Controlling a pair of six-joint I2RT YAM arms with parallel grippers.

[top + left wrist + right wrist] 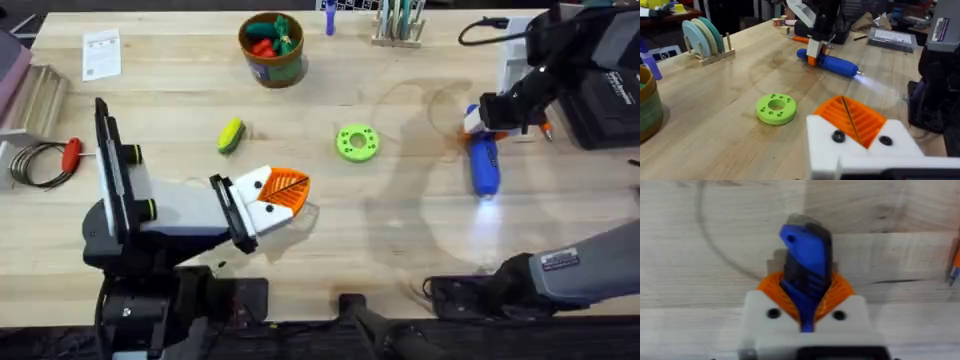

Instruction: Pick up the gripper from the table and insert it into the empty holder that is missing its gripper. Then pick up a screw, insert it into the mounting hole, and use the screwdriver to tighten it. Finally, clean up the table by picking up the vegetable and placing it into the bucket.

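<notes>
My right gripper [488, 118] is shut on the rear end of the blue screwdriver [484, 165], which lies on the table at the right with its tip lit. In the right wrist view the orange pads [840, 292] clamp the screwdriver [807, 245]. My left gripper [285, 192] hovers low at centre left, shut with nothing between its fingers. Both its white holders [860, 150] carry orange ribbed gripper pads [850, 117], and a dark screw head [838, 136] shows in each. The yellow-green vegetable [231, 136] lies left of centre. The brown bucket [271, 48] stands at the back.
A green disc with holes [357, 142] lies mid-table. Red and green toy vegetables sit in the bucket. A red-handled tool [70, 155] with a wire coil lies far left, a thin orange driver [545, 128] and black case [600, 100] far right, and a wooden rack [400, 25] at the back.
</notes>
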